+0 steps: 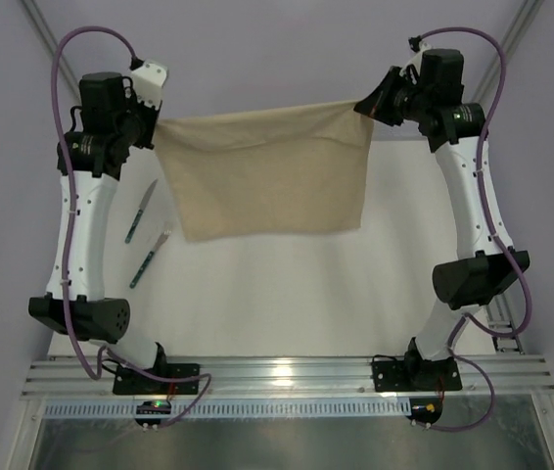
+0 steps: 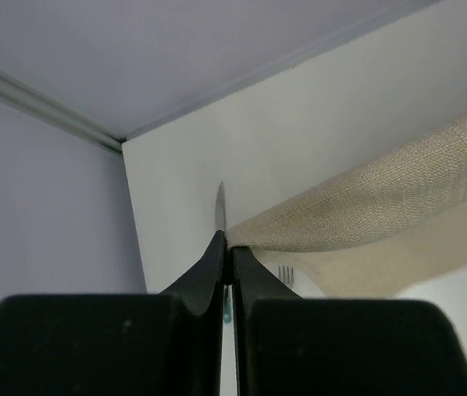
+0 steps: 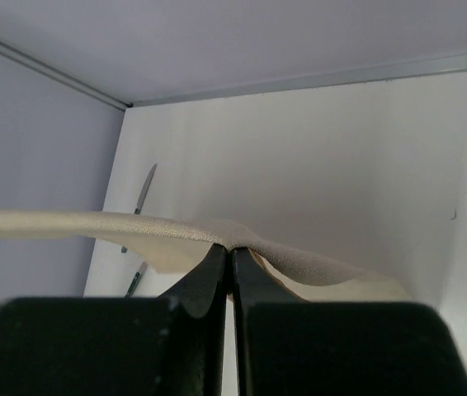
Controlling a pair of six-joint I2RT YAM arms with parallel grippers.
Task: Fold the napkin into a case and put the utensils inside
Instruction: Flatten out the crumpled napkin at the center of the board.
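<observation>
The beige napkin [image 1: 267,176] hangs stretched in the air between both arms, above the far half of the white table. My left gripper [image 1: 157,125] is shut on its upper left corner, and my right gripper [image 1: 363,106] is shut on its upper right corner. In the left wrist view the cloth [image 2: 365,206] runs off to the right from the pinched fingertips [image 2: 228,246]. The right wrist view has the napkin's edge [image 3: 134,227] draped across the closed gripper [image 3: 232,250]. The knife [image 1: 141,211] and fork [image 1: 150,258], both with teal handles, lie on the table at the left.
The white table [image 1: 287,294] is bounded by grey walls at the left and back. Both arm bases are bolted to the metal rail [image 1: 287,372] at the near edge. The knife's tip [image 2: 219,206] shows past my left fingers.
</observation>
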